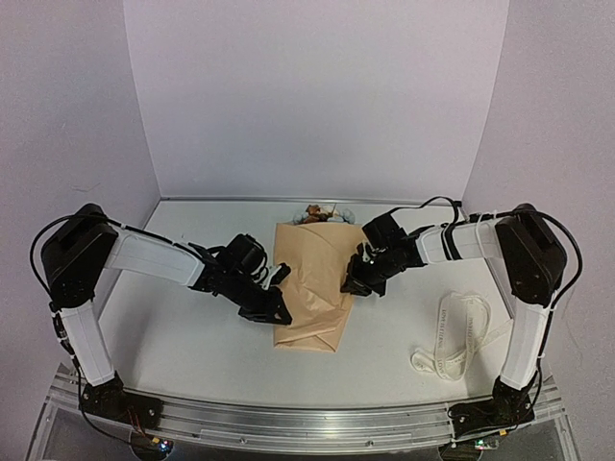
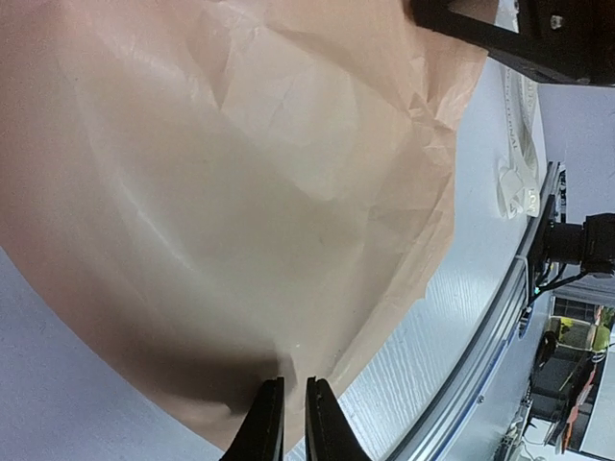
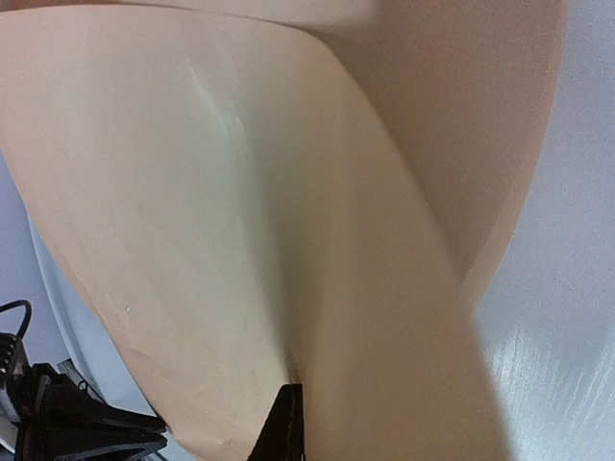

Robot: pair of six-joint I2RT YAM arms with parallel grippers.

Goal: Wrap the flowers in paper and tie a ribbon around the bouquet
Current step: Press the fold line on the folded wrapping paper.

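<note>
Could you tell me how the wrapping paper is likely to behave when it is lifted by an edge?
The paper looks thin and floppy: in the right wrist view it bends in a smooth curve. Its creases in the left wrist view suggest it keeps folds and could tear. Probably light.

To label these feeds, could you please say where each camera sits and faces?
Top external: above and behind, looking down at the table; left arm and right arm show.
Left wrist: left arm, facing the paper past the left gripper.
Right wrist: right arm, close on the paper past the right gripper.
Shared: paper in all; ribbon in top and left wrist.
</note>
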